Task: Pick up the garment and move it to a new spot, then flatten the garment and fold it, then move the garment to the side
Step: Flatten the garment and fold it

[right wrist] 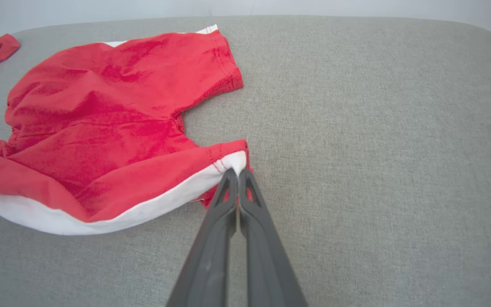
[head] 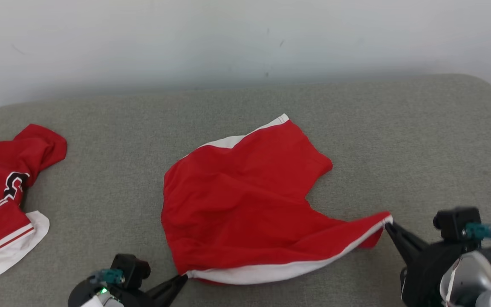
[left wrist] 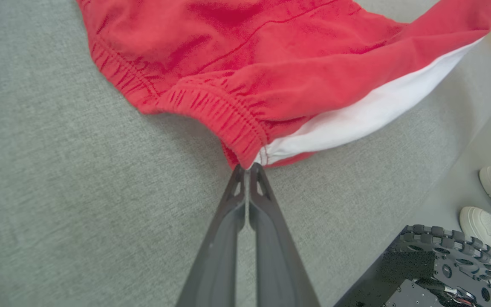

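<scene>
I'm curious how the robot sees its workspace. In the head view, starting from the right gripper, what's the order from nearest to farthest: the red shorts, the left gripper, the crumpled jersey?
From the right gripper:
1. red shorts, pinched at its tips, centre.
2. left gripper, bottom left, holding the shorts' other corner.
3. crumpled jersey, far left edge.

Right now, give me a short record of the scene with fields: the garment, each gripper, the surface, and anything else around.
garment: red shorts with a white stripe, lying partly spread out, white-striped edge running between the two grippers
left gripper: shut on the elastic waistband corner
right gripper: shut on the leg hem corner
surface: grey cushion
other: second red garment, crumpled at the left, apart from the shorts
person: white shoes on the floor
</scene>
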